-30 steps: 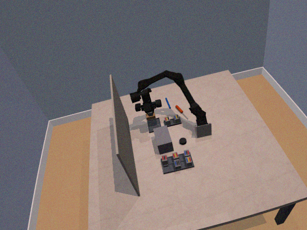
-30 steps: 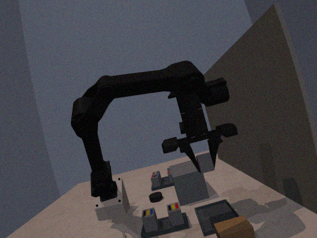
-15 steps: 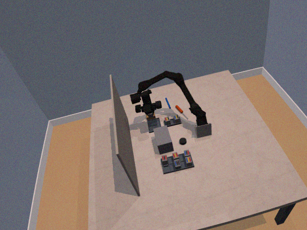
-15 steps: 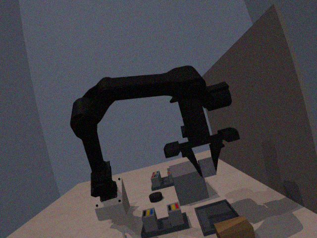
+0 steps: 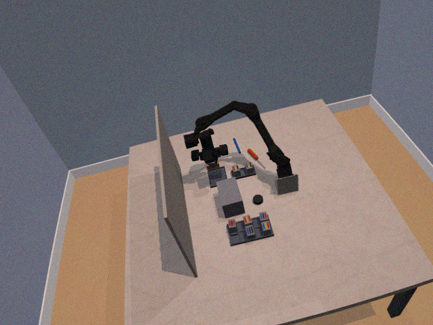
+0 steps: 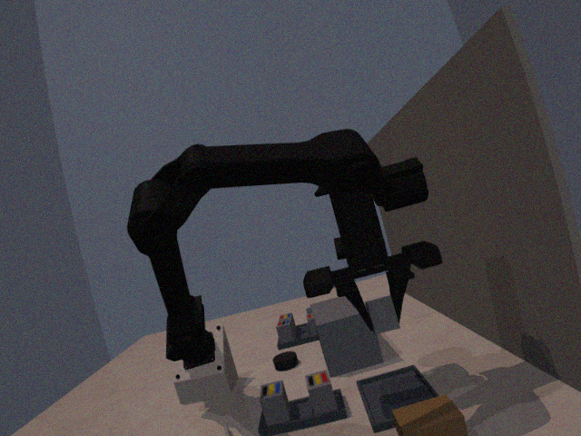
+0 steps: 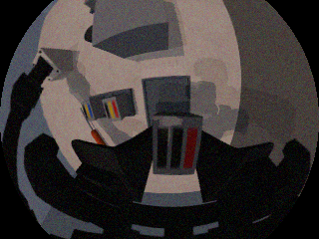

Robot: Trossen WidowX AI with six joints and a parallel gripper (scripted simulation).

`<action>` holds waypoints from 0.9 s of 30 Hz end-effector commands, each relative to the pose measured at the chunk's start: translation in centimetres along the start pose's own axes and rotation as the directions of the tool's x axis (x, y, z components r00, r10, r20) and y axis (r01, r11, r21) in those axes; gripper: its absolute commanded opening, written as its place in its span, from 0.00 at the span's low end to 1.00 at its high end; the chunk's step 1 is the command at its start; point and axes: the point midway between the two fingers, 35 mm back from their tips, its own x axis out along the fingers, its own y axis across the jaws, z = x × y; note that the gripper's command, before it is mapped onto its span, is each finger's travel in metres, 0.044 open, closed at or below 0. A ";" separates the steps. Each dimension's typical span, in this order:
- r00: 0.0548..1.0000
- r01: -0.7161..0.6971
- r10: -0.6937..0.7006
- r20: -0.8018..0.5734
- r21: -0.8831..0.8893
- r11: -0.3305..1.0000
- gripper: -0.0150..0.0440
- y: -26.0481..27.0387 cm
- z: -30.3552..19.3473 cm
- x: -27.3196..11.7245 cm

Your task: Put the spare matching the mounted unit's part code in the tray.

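1. i've got the claw (image 5: 209,156) (image 6: 384,324) (image 7: 173,127) shut on a gray spare (image 6: 383,313) (image 7: 176,144), clamped between both fingers. from the wrist: two black bands and one red, red on the right of that view. the top view hides it behind the claw.
2. spare is up off the desk (image 5: 314,223) (image 6: 253,342) (image 7: 130,75), not in the tray (image 5: 217,175) (image 6: 384,385) (image 7: 166,90). top view puts the claw toward the desk's back left corner.
3. tray lies flat, nearer the back edge than the front. a brown object (image 6: 429,417) stands close to it on the back-edge side. i can't read any code on it.
4. small rack (image 5: 244,173) (image 6: 302,415) (image 7: 128,100) sits just beside the tray on the arm-base side, two banded blocks standing in it.
5. gray box (image 5: 229,190) (image 6: 347,340) (image 7: 132,22) sits on the front-edge side of the tray; black puck (image 5: 258,199) (image 6: 285,361) (image 7: 89,34) near the box.
6. bigger rack (image 5: 241,238) (image 6: 300,341) is further toward the front edge; i count five banded blocks in the top view.
7. blue pen (image 5: 237,145) and orange-handled screwdriver (image 5: 252,154) (image 7: 97,136) lie toward the back edge.
8. tall panel (image 5: 171,181) (image 6: 478,187) (image 7: 279,100) stands along the left-edge side.
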 end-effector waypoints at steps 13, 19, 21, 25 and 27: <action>1.000 0.001 -0.001 -0.003 -0.005 1.000 0.25 0.0 0.0 1.2; 1.000 0.001 -0.001 -0.003 -0.005 1.000 0.25 -0.1 0.0 1.7; 1.000 0.001 -0.001 -0.003 -0.005 1.000 0.25 -0.1 0.0 1.9; 1.000 0.001 -0.001 -0.003 -0.005 1.000 0.25 -0.1 0.0 2.2; 1.000 0.001 -0.001 -0.003 -0.005 1.000 0.25 -0.1 0.0 2.4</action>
